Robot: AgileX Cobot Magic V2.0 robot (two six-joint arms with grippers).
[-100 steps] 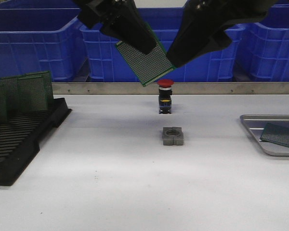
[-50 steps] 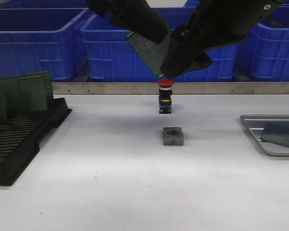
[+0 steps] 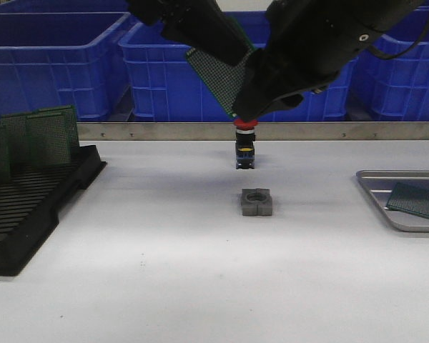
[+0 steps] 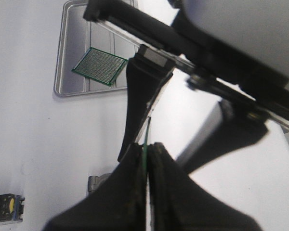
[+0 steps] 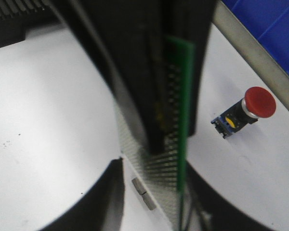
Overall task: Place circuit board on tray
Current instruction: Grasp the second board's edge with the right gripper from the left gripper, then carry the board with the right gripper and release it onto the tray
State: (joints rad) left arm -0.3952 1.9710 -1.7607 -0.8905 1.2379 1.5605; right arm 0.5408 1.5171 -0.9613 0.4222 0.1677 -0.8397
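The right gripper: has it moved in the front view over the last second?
Yes. The right gripper shifted left, closing on the held circuit board above the red button.

You won't find any readable text, label, brand, number or sign in any view. The green circuit board (image 3: 216,77) shows only a dot grid, the red-capped push button (image 3: 245,145) has a yellow patch too small to read, and the blue bins (image 3: 50,57) and tray (image 3: 393,179) are blank — nothing legible.
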